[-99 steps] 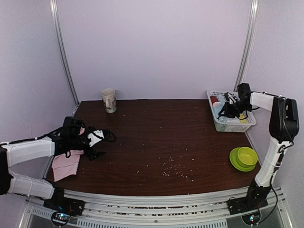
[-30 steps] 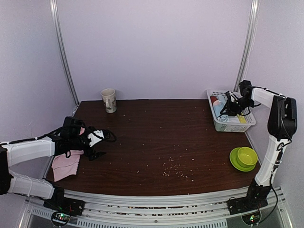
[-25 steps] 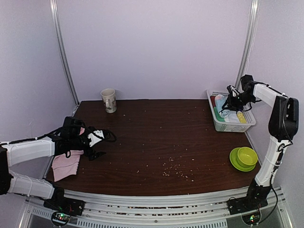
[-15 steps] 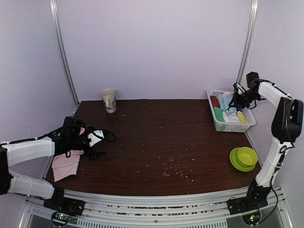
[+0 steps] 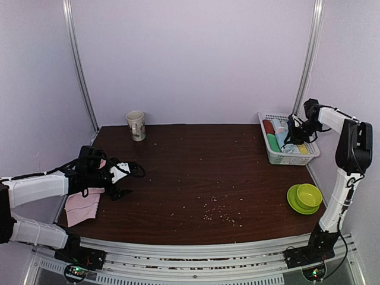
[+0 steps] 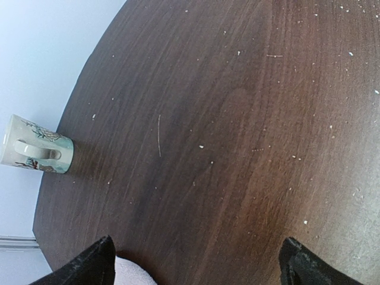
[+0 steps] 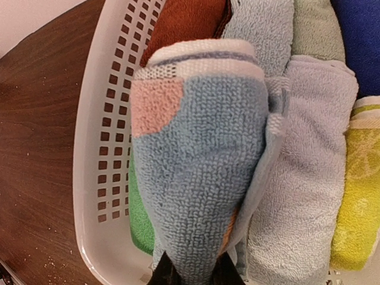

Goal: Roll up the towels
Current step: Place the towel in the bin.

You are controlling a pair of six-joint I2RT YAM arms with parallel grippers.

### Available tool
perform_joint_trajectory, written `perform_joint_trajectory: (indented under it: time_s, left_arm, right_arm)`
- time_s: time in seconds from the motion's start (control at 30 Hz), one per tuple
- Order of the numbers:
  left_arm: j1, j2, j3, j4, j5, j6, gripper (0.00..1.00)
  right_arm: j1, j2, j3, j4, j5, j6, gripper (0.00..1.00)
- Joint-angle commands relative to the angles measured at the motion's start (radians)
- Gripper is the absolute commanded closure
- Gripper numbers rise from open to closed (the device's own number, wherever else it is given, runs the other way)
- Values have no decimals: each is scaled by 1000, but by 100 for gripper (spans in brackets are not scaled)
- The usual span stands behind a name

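Observation:
My right gripper (image 5: 293, 132) is shut on a rolled light blue towel (image 7: 199, 166) with an orange patch and holds it over the white basket (image 7: 98, 154); its fingertips (image 7: 165, 274) pinch the roll's lower end. Below the roll, several other rolled towels lie in the basket: red-brown, green, pale blue, yellow, dark blue. A pale pink towel (image 5: 83, 205) lies flat at the table's left edge. My left gripper (image 5: 124, 181) is open and empty just right of it, low over the wood; a corner of the pink towel (image 6: 127, 274) shows by its left finger.
A patterned mug (image 5: 136, 125) stands at the back left; it also shows in the left wrist view (image 6: 35, 151). A green bowl on a green plate (image 5: 304, 197) sits at the front right. Crumbs are scattered over the dark wooden table (image 5: 202, 172).
My right gripper took hold of the rolled blue towel in the basket, lifted it and carried it toward the basket's back right, then sank a little. The left arm has not moved.

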Motion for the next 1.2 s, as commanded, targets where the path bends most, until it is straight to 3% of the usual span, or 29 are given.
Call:
perform_joint_trajectory:
  time_s: [0.0,0.13,0.3,0.47,0.7,1.17]
  left_arm:
    - [9,-6,-9,36,8,-2,2]
    - [8,-2,-10,36,8,-2,2]
    - [8,-4,-9,36,8,-2,2]
    - [8,1,-7,38,9,-3,2]
    - [8,-4,-6,36,11,-4,2]
    - [8,-4,-3,31,14,-6,2]
  right_arm:
    - [-9,43,-6,-8,-26,-21,88]
    - [-26,95,-5,-10,-58,-25,85]
    - [-31,109,9,-25,7,-28,63]
    - [-32,92,12,-22,49,-23,51]
    - [-32,41,31,-21,123,-8,44]
    - [-32,-21,40,-5,207,12,47]
